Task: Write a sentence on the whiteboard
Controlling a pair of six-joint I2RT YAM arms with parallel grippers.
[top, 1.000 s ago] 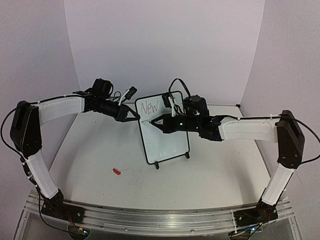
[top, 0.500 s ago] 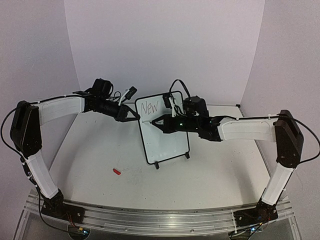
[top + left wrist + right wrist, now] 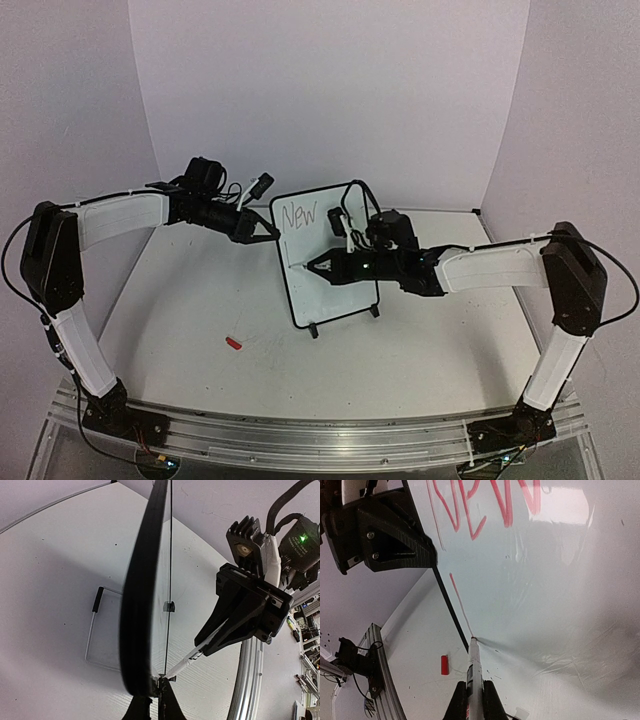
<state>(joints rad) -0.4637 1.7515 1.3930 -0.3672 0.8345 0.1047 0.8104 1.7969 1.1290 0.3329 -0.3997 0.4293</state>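
**A:** What has changed in the last second?

**B:** Your right gripper (image 3: 315,266) has dropped from just under the first word to lower on the whiteboard (image 3: 340,295), dragging the marker (image 3: 474,672) tip down its face. That leaves a fresh slanted stroke (image 3: 460,605) there. I judge you have begun the second line. The sentence (image 3: 300,214) so far reads only "New".

**A:** And the grips?

**B:** Your right jaws are pressed onto the marker barrel. Your left gripper (image 3: 268,230) pinches the board's left frame edge and steadies it.

**A:** The board itself?

**B:** It stands tilted back on its feet, mid-table (image 3: 180,300), between your arms. The face is glossy white in a thin black frame. Up close the lettering shows red.
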